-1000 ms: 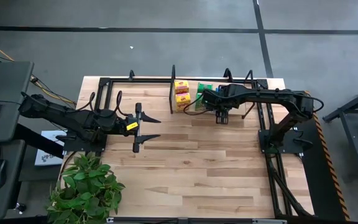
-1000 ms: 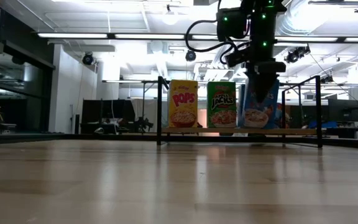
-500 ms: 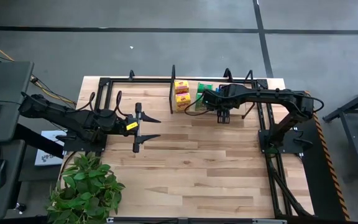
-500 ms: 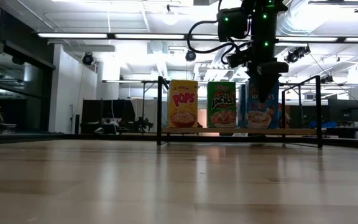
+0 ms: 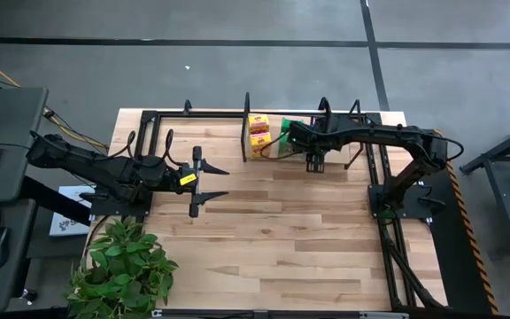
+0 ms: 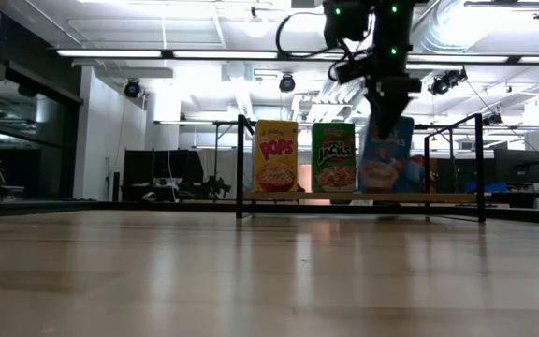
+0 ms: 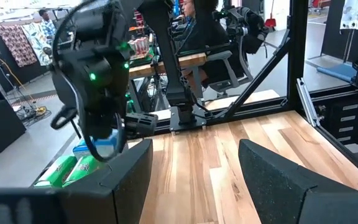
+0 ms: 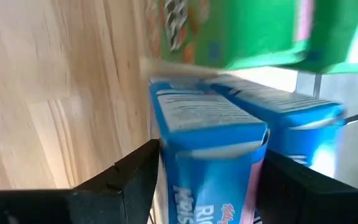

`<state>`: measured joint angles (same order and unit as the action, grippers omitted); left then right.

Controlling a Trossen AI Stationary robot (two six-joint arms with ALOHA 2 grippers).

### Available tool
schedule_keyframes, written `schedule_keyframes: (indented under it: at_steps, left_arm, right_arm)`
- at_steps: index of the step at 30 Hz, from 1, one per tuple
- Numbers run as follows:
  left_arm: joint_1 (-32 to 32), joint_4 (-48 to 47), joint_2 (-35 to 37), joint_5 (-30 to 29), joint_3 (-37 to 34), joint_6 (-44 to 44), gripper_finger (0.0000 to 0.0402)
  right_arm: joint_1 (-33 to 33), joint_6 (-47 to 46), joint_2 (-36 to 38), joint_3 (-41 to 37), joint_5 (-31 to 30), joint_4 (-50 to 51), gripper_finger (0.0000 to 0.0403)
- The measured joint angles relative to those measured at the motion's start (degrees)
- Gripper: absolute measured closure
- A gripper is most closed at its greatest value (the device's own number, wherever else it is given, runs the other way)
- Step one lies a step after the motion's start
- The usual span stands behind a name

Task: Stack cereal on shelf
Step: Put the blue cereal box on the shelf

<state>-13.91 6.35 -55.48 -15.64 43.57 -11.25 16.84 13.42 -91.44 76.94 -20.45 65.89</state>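
Low view: yellow box (image 6: 275,155) and green box (image 6: 334,157) shelved (seemingly), tilted blue box (image 6: 387,155) clamped by right gripper (image 6: 387,117); left gripper (image 5: 204,180) spread, idle.

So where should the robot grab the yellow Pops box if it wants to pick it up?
Best by its narrow top, coming down from above, with a finger on each broad face. The yellow Pops box stands upright on the shelf, with the green box close beside it, so a side approach looks cramped. The right tool already holds the blue box by its top.
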Motion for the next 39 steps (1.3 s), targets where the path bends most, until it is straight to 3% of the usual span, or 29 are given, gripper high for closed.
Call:
schedule_keyframes:
  at_steps: [7,13,39]
  left_arm:
    - [0.00,-0.04,-0.01,0.01,0.00,0.02,0.0172]
    - [0.02,-0.07,-0.01,0.01,0.00,0.04,0.0172]
    - [0.00,-0.04,0.00,0.00,0.00,-0.46,0.0172]
  right_arm:
    - [0.00,-1.42,0.00,4.44,-0.02,2.12,0.0185]
    - [0.00,-3.07,-0.07,4.34,0.47,6.92,0.0185]
    - [0.00,-1.11,-0.07,5.29,-4.30,8.62,0.0185]
